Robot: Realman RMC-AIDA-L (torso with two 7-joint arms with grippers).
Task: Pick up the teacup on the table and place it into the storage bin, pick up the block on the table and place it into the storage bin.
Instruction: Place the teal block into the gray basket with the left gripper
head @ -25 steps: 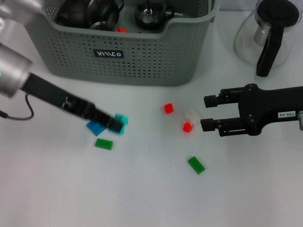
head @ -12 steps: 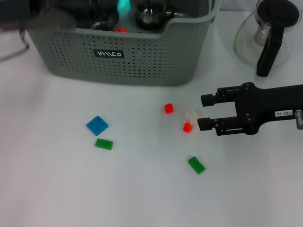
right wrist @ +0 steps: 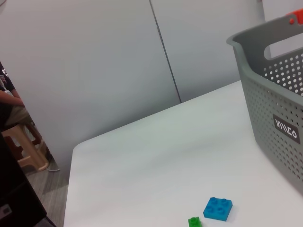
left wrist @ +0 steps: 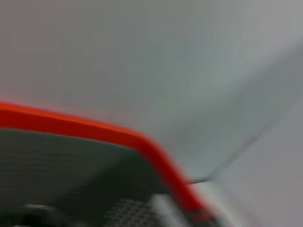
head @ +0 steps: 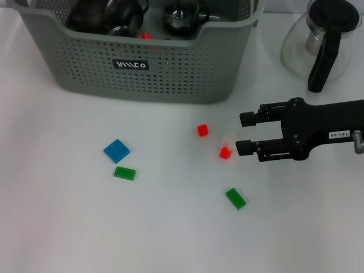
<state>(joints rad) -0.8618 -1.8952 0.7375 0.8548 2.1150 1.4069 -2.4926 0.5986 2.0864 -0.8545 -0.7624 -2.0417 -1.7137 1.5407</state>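
Observation:
The grey-green storage bin (head: pixel 142 57) stands at the back of the table, with dark glass vessels (head: pixel 181 17) and a small red piece inside. No teacup shows on the table. Loose blocks lie in front of the bin: a blue block (head: pixel 116 151), a green block (head: pixel 124 173), a red block (head: pixel 202 130), a second red block (head: pixel 225 152), a pale block (head: pixel 230 137) and another green block (head: pixel 235 198). My right gripper (head: pixel 243 134) is open just right of the pale and red blocks, its fingers (head: pixel 267 147) pointing left. The left gripper is out of view.
A glass teapot with a black handle (head: pixel 324 42) stands at the back right, behind the right arm. The right wrist view shows the bin (right wrist: pixel 279 99), the blue block (right wrist: pixel 218 208), a green block (right wrist: pixel 194 221) and the table's far edge.
The left arm lifted a teal block from beside the blue block, carried it over the bin and has left the view; the teal block no longer shows. The right gripper crept slightly left.

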